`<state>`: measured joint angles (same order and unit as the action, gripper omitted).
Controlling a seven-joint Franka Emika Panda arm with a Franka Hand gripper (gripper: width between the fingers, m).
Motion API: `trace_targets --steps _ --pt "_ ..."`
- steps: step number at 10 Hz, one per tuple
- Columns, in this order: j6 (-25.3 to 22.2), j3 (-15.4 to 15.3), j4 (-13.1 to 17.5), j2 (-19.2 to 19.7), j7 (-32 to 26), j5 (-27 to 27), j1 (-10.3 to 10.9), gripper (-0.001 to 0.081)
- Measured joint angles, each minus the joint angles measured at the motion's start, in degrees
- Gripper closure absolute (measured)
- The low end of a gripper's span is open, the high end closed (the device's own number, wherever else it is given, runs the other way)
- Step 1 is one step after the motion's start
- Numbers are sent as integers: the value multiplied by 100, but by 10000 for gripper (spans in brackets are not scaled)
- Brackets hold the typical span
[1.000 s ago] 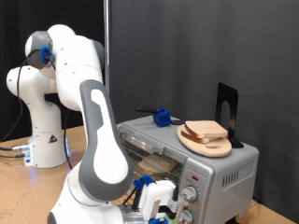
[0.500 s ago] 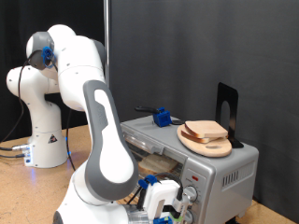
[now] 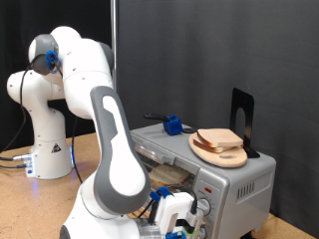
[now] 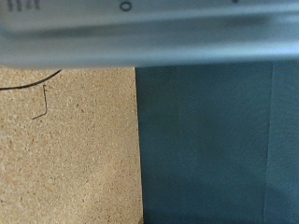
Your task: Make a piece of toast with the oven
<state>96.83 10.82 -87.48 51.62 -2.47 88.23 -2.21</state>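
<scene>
The gripper (image 3: pixel 177 221) sits low at the exterior view's bottom, just in front of the oven (image 3: pixel 204 169), near its knobs (image 3: pixel 202 208); its fingers are cut off by the frame edge and hidden behind its white body, so I cannot tell whether the jaws are open or closed. The wrist view shows no fingers, only a blurred grey band, likely the oven's edge, over a cork-like tabletop (image 4: pixel 70 149) and a dark teal surface (image 4: pixel 220 140). The oven's front is largely blocked by the arm; a wire rack (image 3: pixel 167 172) shows through the opening. Two stacked slices of toast (image 3: pixel 220 139), pale-faced with a brown crust, lie on one round wooden board (image 3: pixel 217 151) on top of the oven, at its right. Farther left on the oven top is one small blue object (image 3: pixel 171 125), hard to identify, and a black stand (image 3: pixel 242 113) rises behind the board.
</scene>
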Motion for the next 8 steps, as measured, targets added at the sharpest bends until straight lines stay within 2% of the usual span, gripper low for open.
trace_targets --steps 1,2,3,4,6,8 --pt "0 0 -15 0 0 -1 0 370" --pt "0 0 -27 0 0 -1 0 370" --pt "-1 0 -33 0 0 -1 0 553" --pt "-44 0 -20 -19 1 0 -3 690" --pt "-46 -1 -22 -22 1 0 -2 715" --pt "-55 -8 -40 -31 -359 41 -7 715"
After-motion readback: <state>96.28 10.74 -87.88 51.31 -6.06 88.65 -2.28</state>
